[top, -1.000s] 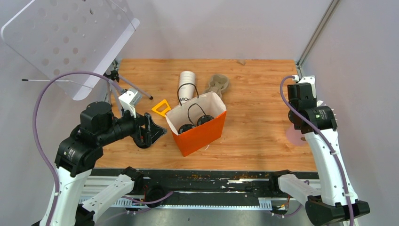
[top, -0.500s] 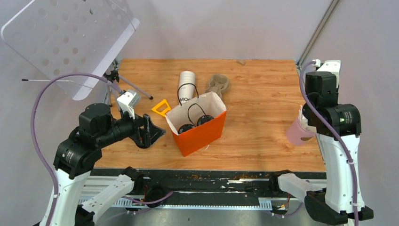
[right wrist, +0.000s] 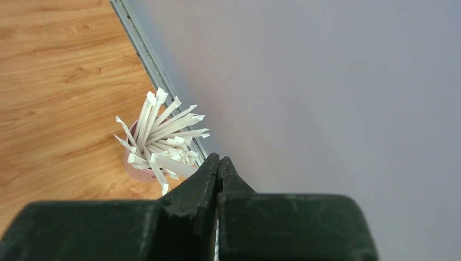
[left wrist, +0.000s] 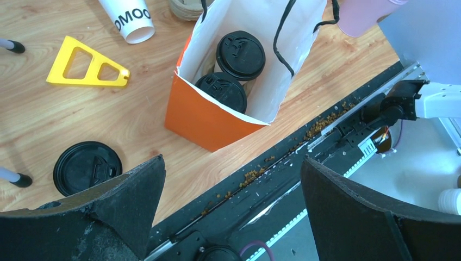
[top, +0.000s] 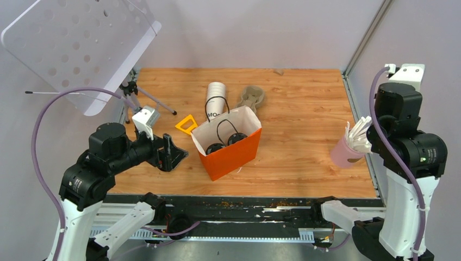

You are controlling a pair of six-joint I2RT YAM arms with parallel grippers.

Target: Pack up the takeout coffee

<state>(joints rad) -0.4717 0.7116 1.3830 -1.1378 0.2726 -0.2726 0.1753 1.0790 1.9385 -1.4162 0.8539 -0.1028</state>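
An orange paper bag (top: 228,155) stands open mid-table. Inside it stands the takeout coffee (left wrist: 241,54), with only its black lid showing, and a second black-lidded cup (left wrist: 222,89) is beside it. In the top view both lids (top: 236,138) sit low in the bag under its black string handles. My left gripper (top: 173,155) hovers left of the bag, open and empty, its fingers (left wrist: 136,190) wide apart over the table's near edge. At the far right edge my right gripper (right wrist: 218,159) is shut on a white straw, held high beside the wall.
A stack of lidless white cups (top: 215,98) lies behind the bag next to a cardboard cup carrier (top: 251,98). A yellow triangle (left wrist: 87,68) and a loose black lid (left wrist: 87,167) lie left of the bag. A pink cup of wrapped straws (top: 347,152) stands at the right edge.
The right arm has swung back and up toward the right wall, uncovering the pink straw cup. The left arm has drawn slightly back toward the near left, still open.
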